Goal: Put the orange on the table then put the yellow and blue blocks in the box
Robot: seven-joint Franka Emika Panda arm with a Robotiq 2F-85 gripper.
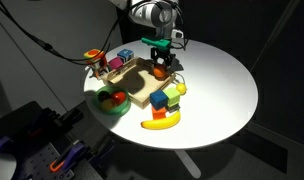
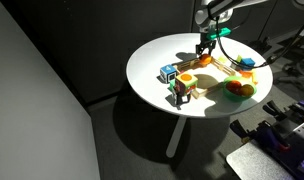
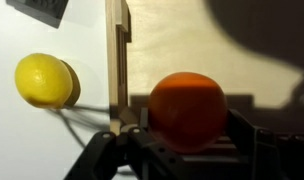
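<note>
The dark two-fingered Robotiq gripper (image 3: pixel 187 128) is closed around the small round bright-orange toy fruit (image 3: pixel 187 108). In the wrist view a finger (image 3: pixel 132 148) stands on either side of the ball, and both press against its flanks. The orange therefore sits right between the fingertips and fills the gap between them.

In an exterior view the gripper (image 1: pixel 163 58) hangs from the arm above the shallow square tray of light wood (image 1: pixel 140 88). The orange (image 1: pixel 164 67) shows as a bright spot at its tip, over the tray's far part and clear of the tray floor.

In the wrist view the pale wooden floor of the box (image 3: pixel 202 40) lies under the fruit, with a dark shadow cast across its upper corner. One low wall runs straight up the picture just beside the orange. Beyond that wall, on the large round white tabletop (image 3: pixel 32 140), lies a round yellow piece (image 3: pixel 42 80), close to the wall and apart from the gripper.

Farther out, the small yellow cube (image 1: pixel 174 95) and a small bluish cube (image 1: pixel 178 90) stand on the table (image 1: pixel 227 90) just outside the tray, nearer the camera than the gripper. A long yellow toy banana (image 1: pixel 162 122) lies in front of them. A round green bowl (image 1: pixel 110 101) sits at the tray's other near corner.

In an exterior view the gripper (image 2: pixel 205 48) hovers at the far side of the tray (image 2: pixel 217 72).
</note>
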